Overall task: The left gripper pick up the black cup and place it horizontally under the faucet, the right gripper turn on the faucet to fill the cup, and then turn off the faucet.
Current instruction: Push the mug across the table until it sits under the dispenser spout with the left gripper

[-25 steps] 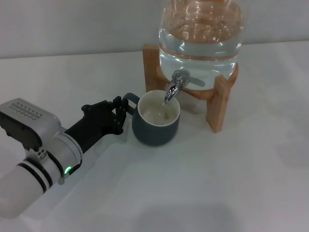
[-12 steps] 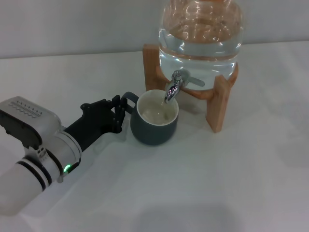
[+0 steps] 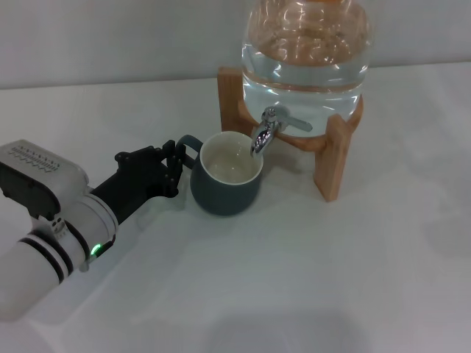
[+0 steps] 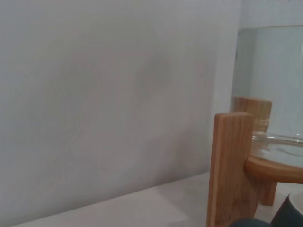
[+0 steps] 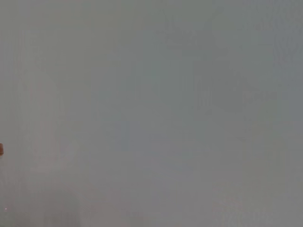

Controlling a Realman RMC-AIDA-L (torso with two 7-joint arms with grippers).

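The black cup (image 3: 226,179) stands under the faucet (image 3: 266,131), handle in the left end effector (image 3: 175,163).

The squat charcoal-black ceramic-looking cup (image 3: 226,176) has a matt outside and a smooth cream glazed inside. The small chrome metal faucet (image 3: 266,131) shines. The clear water jar (image 3: 305,55) is glossy, its light wooden stand (image 3: 333,158) smooth and unvarnished-looking. The white worktop (image 3: 331,272) is matt.

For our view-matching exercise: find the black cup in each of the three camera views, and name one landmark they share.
Head view: the black cup stands centre, under the faucet.
Left wrist view: only its rim shows at the lower right corner.
Right wrist view: not in it.
Shared landmark: the wooden stand, in head and left wrist views.
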